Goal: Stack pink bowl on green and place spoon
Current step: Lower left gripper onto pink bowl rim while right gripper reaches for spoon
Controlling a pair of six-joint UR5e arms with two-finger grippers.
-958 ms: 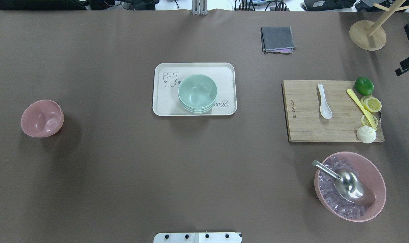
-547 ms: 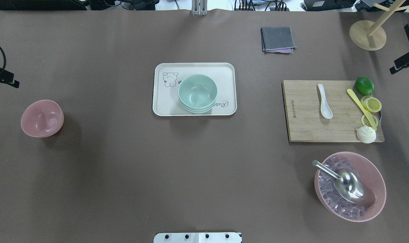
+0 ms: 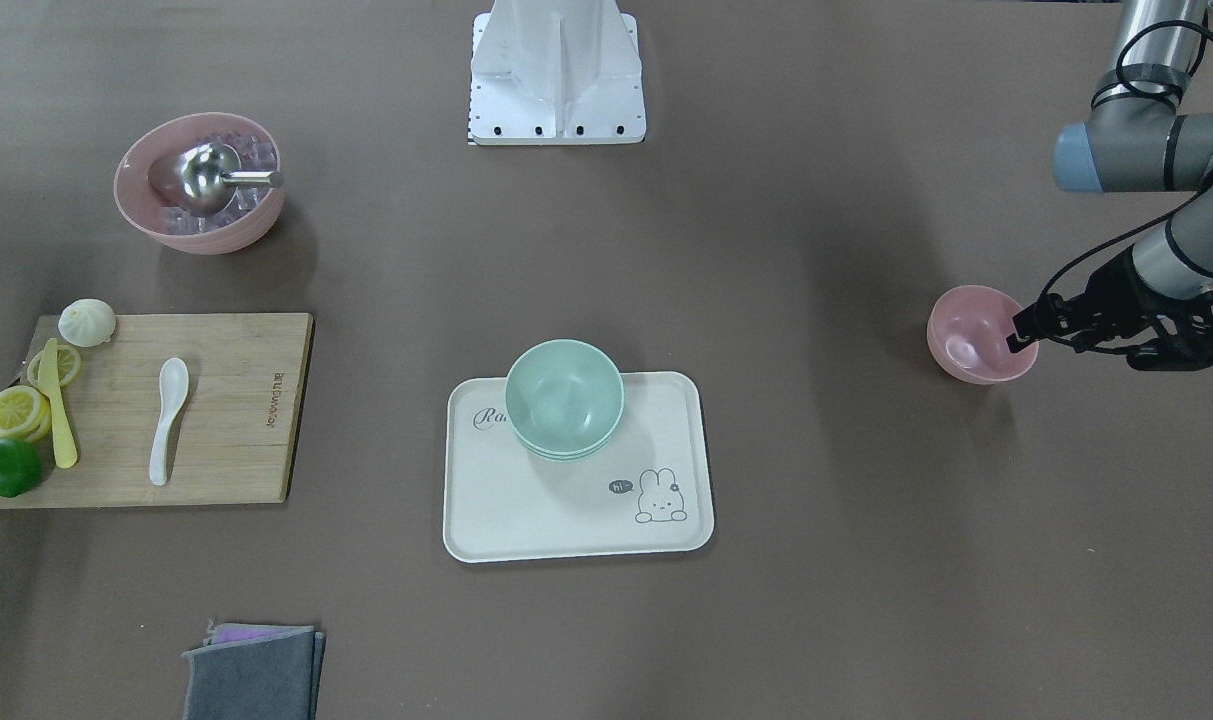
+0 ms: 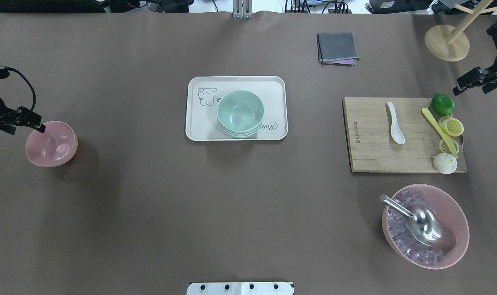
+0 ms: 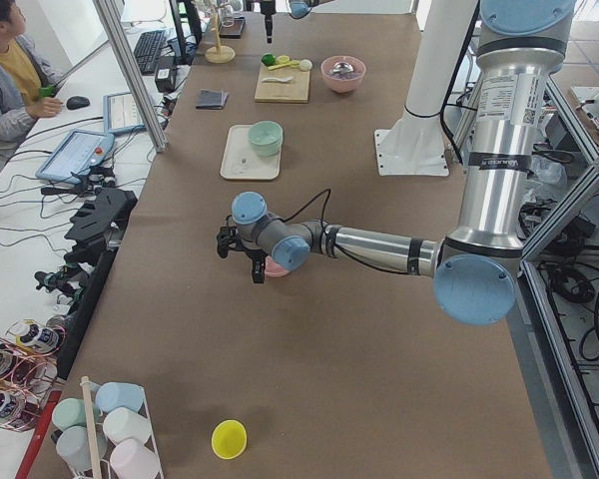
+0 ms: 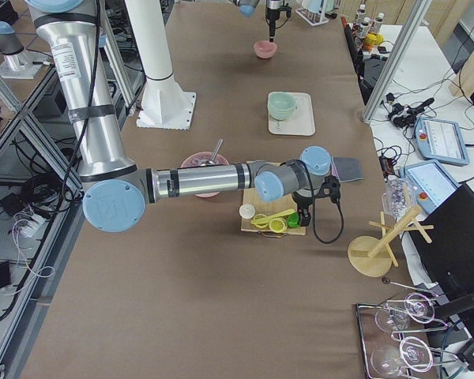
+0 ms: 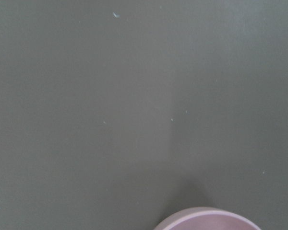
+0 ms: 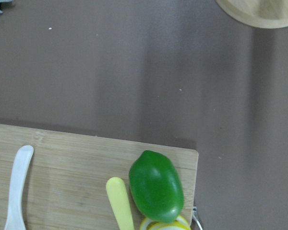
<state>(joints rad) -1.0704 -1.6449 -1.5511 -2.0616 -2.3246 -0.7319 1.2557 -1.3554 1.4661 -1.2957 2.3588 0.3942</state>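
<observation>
A small pink bowl (image 4: 51, 143) stands alone on the robot's left of the table; it also shows in the front-facing view (image 3: 978, 347) and at the bottom edge of the left wrist view (image 7: 206, 219). A stack of green bowls (image 4: 240, 112) stands on a cream tray (image 4: 199, 125). A white spoon (image 4: 395, 123) lies on a wooden cutting board (image 4: 367, 151); it also shows in the right wrist view (image 8: 17, 187). My left gripper (image 4: 37, 125) hovers at the pink bowl's far-left rim. My right gripper (image 4: 461, 86) is beyond the board's far right corner. Both are open.
On the board lie a green lime (image 4: 442, 104), lemon slices (image 4: 453, 126), a yellow utensil (image 4: 439, 131) and a white bun (image 4: 444, 163). A large pink bowl of ice (image 4: 457, 213) with a metal scoop (image 4: 426, 225) stands near. A grey cloth (image 4: 337, 48) and wooden stand (image 4: 447, 41) are at the back.
The left arm has come into the overhead view. The left gripper has moved in to the pink bowl's rim. The right gripper has moved in toward the board's far right corner.
</observation>
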